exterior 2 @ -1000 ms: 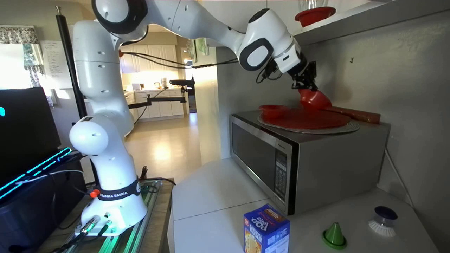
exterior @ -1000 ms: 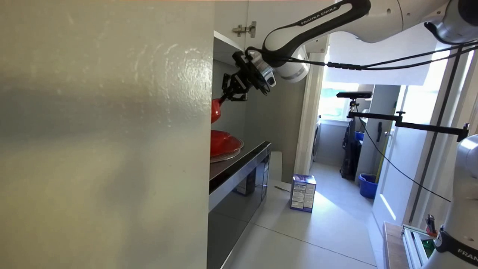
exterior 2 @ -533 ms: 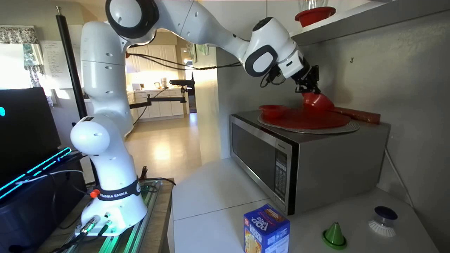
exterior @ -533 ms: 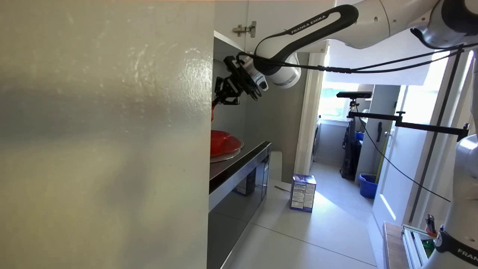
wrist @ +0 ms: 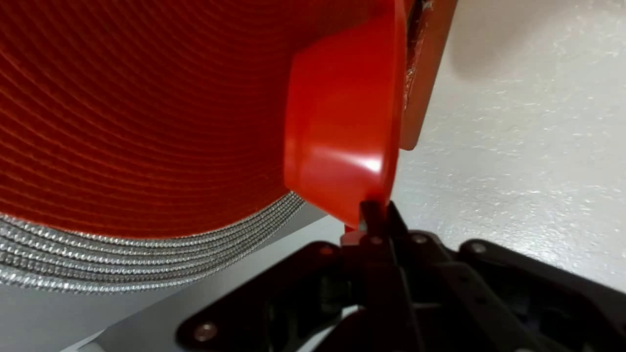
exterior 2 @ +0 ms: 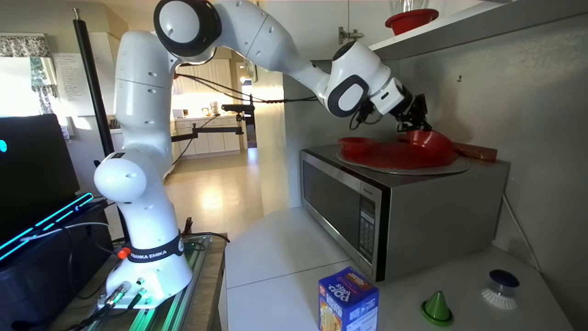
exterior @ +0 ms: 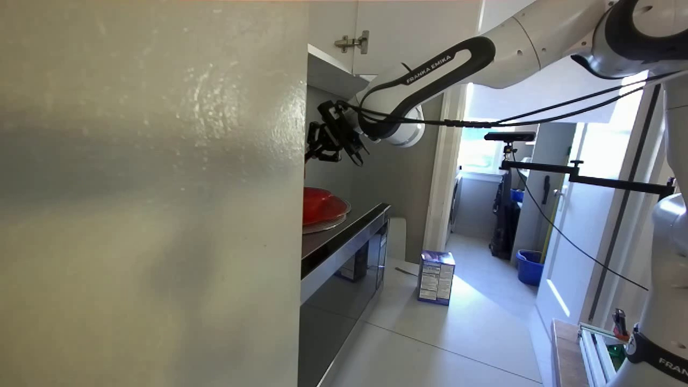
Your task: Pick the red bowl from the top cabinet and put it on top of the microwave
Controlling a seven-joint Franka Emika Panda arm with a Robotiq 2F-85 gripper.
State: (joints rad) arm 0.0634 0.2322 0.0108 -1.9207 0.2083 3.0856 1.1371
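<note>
In an exterior view: white Franka arm point(exterior 2: 275, 48) leans over the silver-and-black metal microwave point(exterior 2: 445, 220), which stands on the white table point(exterior 2: 285, 246). Black end effector point(exterior 2: 415, 128) over the microwave top, toward its back, on the small glossy bright-red round bowl point(exterior 2: 432, 146) — bowl tilted. Also on the microwave: round ribbed mat point(exterior 2: 399, 158), red with silver border; round red flared dish point(exterior 2: 357, 146) toward its front; long reddish-brown bar point(exterior 2: 477, 152) at its back. Above the microwave, white top cabinet point(exterior 2: 482, 25) with red round container point(exterior 2: 412, 21) and clear glassware point(exterior 2: 409, 5). On the table, blue cardboard box point(exterior 2: 348, 301) near the microwave's front; green cone on a round base point(exterior 2: 437, 309) and round white-bristled brush point(exterior 2: 501, 289) beside its control-panel end.

In an exterior view half blocked by a pale glossy panel point(exterior: 156, 204): end effector above the microwave, fingertips hidden, grip cannot be told from here. Bowl almost all hidden. Metal hinge point(exterior: 352, 42) on the cabinet door above the microwave. Blue bucket point(exterior: 529, 267) on the floor, well apart from it.

Wrist view: fingertips point(wrist: 374, 215) nearly together, pinching the bowl's rim. Bowl lies on its side over the mat atop the microwave, opening toward the textured wall point(wrist: 528, 171) — cannot tell if it touches the mat.
</note>
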